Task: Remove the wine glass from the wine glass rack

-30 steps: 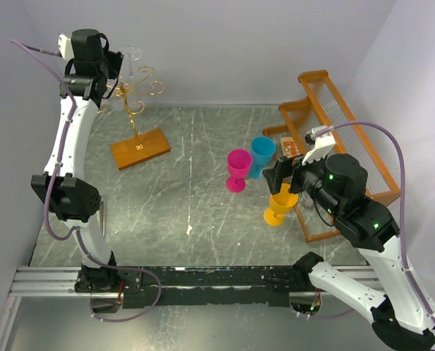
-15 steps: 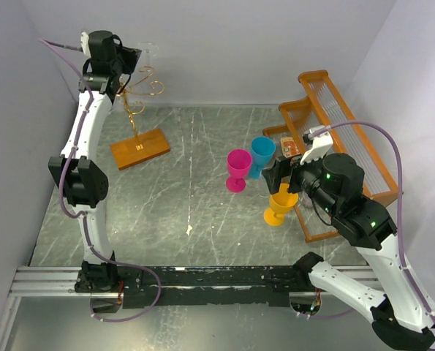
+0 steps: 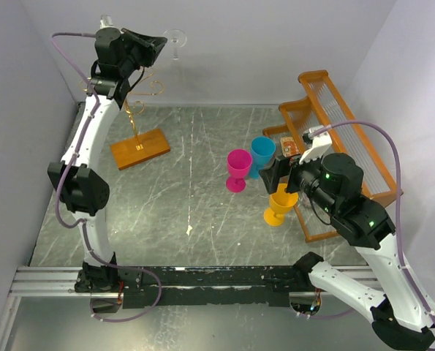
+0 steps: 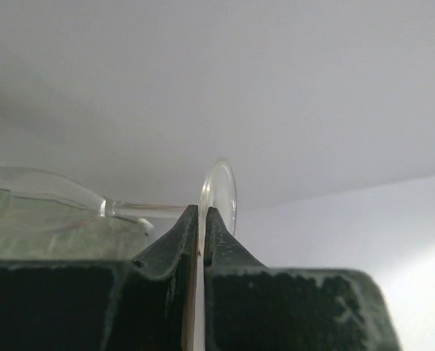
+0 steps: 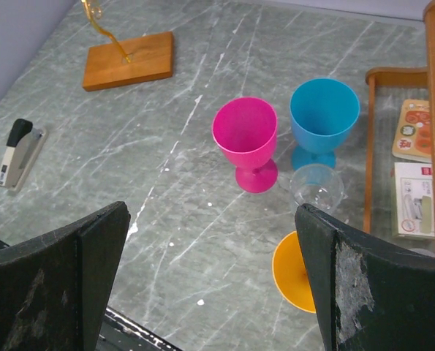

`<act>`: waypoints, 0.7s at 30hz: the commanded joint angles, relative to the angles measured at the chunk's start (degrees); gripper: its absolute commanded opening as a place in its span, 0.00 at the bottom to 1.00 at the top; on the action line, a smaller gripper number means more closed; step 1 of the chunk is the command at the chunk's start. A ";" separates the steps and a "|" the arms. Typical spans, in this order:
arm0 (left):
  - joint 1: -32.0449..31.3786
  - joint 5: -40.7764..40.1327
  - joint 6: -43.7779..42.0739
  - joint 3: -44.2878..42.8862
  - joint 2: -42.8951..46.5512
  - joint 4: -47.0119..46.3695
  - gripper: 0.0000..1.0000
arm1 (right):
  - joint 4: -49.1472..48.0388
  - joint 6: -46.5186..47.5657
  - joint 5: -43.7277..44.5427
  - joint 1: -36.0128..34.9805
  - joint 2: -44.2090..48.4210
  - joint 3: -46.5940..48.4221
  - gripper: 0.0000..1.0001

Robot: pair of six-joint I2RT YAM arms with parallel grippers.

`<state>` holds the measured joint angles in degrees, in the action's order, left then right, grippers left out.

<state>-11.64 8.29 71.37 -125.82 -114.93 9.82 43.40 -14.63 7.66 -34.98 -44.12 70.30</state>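
While my left claw (image 4: pixel 201 219) is pinched shut on the rim of the wine glass's round foot, the glass hangs upside down with the bowl below the fingers. From above I see that claw raised high at the back wall (image 3: pixel 275 44), the glass foot showing against the wall, up and to the right of the gold curls of the rack (image 3: pixel 140 148). The rack stands on its wooden base at the far left of the bench (image 3: pixel 202 219). My right claw (image 3: pixel 279 175) hangs wide open with nothing in it, over a cluster of cups mid-bench: a pink cup (image 5: pixel 244 131), a blue cup (image 5: pixel 324 110), an orange cup (image 5: pixel 297 281) and a small clear glass (image 5: pixel 316 186). A stapler (image 5: pixel 18 152) lies near the left edge, and a larger wooden frame (image 3: pixel 349 131) sits at the right.
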 commanded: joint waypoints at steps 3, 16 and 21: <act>-1.76 10.00 4.36 6.84 11.49 -9.98 0.07 | -5.88 -4.20 -5.03 -0.02 -0.26 -2.65 0.98; -2.34 19.24 9.66 34.45 37.02 -10.67 0.07 | -23.99 -16.40 -18.28 0.02 -8.04 -9.46 0.98; -2.27 21.11 13.79 43.51 44.93 -10.73 0.07 | -39.04 -27.24 -26.08 0.29 -12.69 -12.50 1.00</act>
<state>-13.65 25.58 81.01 -86.85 -74.83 0.62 20.14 -31.77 -10.59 -34.98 -54.30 60.16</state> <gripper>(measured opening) 0.119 0.992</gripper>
